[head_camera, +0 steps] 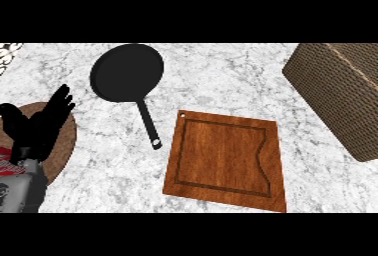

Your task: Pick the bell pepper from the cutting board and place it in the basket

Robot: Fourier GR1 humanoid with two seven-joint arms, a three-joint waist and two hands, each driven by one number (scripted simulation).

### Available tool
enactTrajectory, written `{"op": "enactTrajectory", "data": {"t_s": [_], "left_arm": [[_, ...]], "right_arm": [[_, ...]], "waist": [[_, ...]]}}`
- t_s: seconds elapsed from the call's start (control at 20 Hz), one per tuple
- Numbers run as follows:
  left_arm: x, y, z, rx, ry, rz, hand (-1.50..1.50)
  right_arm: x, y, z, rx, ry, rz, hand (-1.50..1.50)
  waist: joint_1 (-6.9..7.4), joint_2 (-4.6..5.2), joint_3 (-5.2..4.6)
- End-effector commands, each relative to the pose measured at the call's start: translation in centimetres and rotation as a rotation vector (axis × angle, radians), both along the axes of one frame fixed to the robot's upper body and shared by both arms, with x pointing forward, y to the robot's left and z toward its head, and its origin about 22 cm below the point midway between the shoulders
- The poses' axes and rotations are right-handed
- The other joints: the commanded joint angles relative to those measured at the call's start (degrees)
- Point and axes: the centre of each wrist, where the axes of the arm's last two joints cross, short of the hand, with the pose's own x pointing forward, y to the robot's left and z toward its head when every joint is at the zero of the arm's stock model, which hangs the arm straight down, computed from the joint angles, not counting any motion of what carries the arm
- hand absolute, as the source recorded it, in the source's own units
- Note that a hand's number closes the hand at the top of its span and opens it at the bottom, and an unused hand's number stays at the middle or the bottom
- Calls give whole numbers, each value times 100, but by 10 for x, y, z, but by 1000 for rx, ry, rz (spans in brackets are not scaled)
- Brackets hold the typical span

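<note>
One marbled counter, seen steeply from above. One wooden cutting board lying flat near the middle, slightly skewed, with a groove running round its face and a small hole at its upper left corner; surface bare, no bell pepper visible on it or anywhere else in view, so cannot tell where the pepper is. One black frying pan up and left of the board, handle pointing down toward the board's upper left corner, ending just beside it without touching. One woven basket at the right edge, brown, box-shaped, well apart from the pan and near the board's upper right corner; inside hidden from this angle. One round brown mat or plate at the left edge, partly covered by the arm. One left hand at the left edge, black, fingers straight and spread, pointing up, holding nothing, resting over the round brown piece. Something red and white at the lower left edge, too cut off to identify.
</note>
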Motion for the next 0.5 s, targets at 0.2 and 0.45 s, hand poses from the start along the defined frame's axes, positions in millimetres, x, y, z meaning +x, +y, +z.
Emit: {"op": "enactTrajectory", "data": {"t_s": [0.2, 0.45], "left_arm": [[-20, 13, -18, -17, 23, 60, 0], [-22, 24, -10, -8, 32, 68, 0]], "right_arm": [[-50, -1, -3, 91, -215, -8, -150], [-100, 3, -34, 154, -127, 72, -150]], "waist": [[-307, -132, -11], [-409, -143, -10]]}}
